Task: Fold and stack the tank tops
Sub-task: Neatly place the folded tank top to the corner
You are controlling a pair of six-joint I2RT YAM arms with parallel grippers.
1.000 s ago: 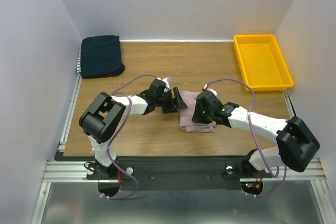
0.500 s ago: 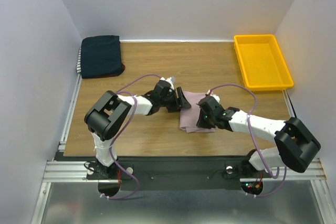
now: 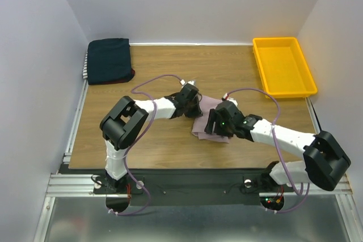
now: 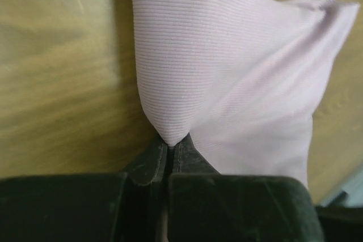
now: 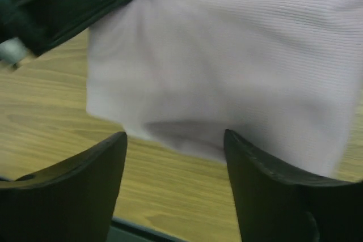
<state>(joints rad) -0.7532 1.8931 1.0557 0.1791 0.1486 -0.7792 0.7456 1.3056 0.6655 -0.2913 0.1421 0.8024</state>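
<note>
The pale pink tank top (image 4: 227,72), lying on the worktop (image 4: 57,55), is pinched at a fold by the left hand (image 4: 170,150). The right hand (image 5: 176,140) is spread close over it. Limp and light, it is probably best gripped at corners.

The pink tank top (image 4: 227,83) is finely ribbed matt cloth, the table (image 4: 57,55) smooth wood-grain.

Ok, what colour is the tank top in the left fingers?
Pale dusty pink, finely ribbed; the tank top shows best in the left wrist view.
</note>
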